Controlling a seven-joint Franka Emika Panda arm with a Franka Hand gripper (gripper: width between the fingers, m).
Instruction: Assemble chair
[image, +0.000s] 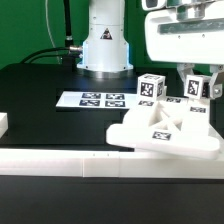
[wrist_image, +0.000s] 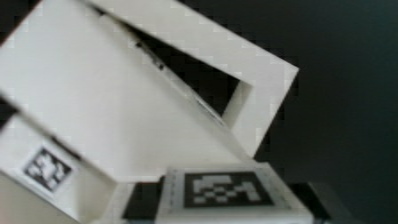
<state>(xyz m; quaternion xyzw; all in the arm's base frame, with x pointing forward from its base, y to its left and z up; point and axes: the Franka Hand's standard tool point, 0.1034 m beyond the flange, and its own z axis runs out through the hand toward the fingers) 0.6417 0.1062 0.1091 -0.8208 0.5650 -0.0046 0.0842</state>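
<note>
The partly joined chair (image: 160, 132), matte white slabs and bars with marker tags, lies at the exterior view's right against the border wall. A square post (image: 150, 88) with a tag stands up from its far side. My gripper (image: 197, 84) is above the chair's right end, shut on a second tagged white post (image: 198, 90) that it holds upright at the chair. In the wrist view the gripper (wrist_image: 222, 196) has its dark fingers (wrist_image: 153, 196) on either side of the post's tagged end (wrist_image: 222, 187). Beyond it lies the chair's open white frame (wrist_image: 196, 70).
The marker board (image: 98, 100) lies flat in the middle of the black table. The long low white border wall (image: 90, 162) runs along the front. A small white block (image: 3, 123) sits at the exterior view's left edge. The robot base (image: 105, 45) stands behind.
</note>
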